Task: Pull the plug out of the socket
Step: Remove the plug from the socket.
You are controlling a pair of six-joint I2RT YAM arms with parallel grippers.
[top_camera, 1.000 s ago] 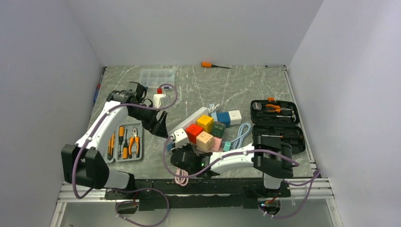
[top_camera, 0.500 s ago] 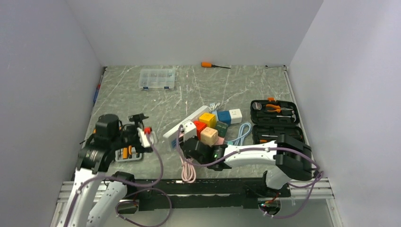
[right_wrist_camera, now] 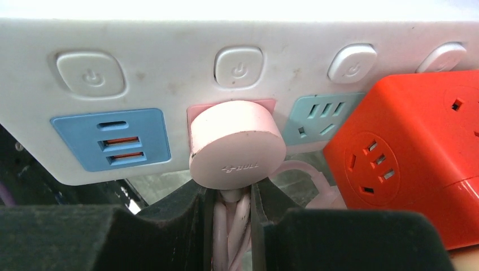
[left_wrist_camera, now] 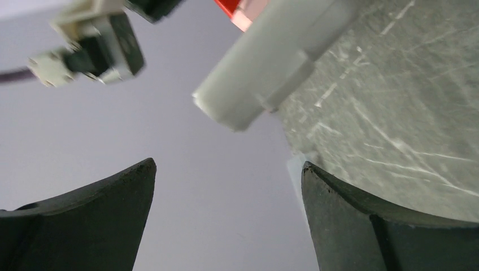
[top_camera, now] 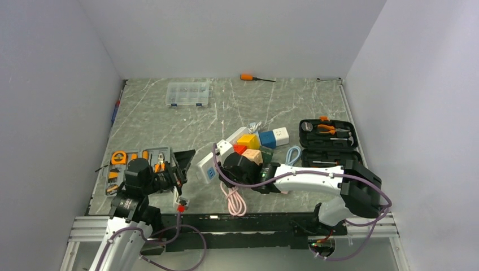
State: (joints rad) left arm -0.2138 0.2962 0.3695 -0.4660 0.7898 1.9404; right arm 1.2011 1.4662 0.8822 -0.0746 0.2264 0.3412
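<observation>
Tool tray (top_camera: 116, 175) is sitting far left on the table (top_camera: 158, 121). Left gripper (top_camera: 182, 162) is hovering just right of it. Its fingers (left_wrist_camera: 113, 197) are spreading wide and holding nothing, near the power strip (top_camera: 216, 160) but not touching it. The strip is tilted diagonally mid-table, its near end lifted off the table. Pink plug (right_wrist_camera: 234, 144) is sitting fully in the strip's pink socket, between the blue USB panel (right_wrist_camera: 110, 141) and a light-blue outlet (right_wrist_camera: 322, 116). Right gripper (right_wrist_camera: 227, 195) is reaching in from the right, jaws narrow, pinching the pink cord (right_wrist_camera: 229, 226) right under the plug. Red cube adapter (right_wrist_camera: 395, 158) is sitting against the strip just right of the plug. Black tool case (top_camera: 329, 148) is lying open far right.
</observation>
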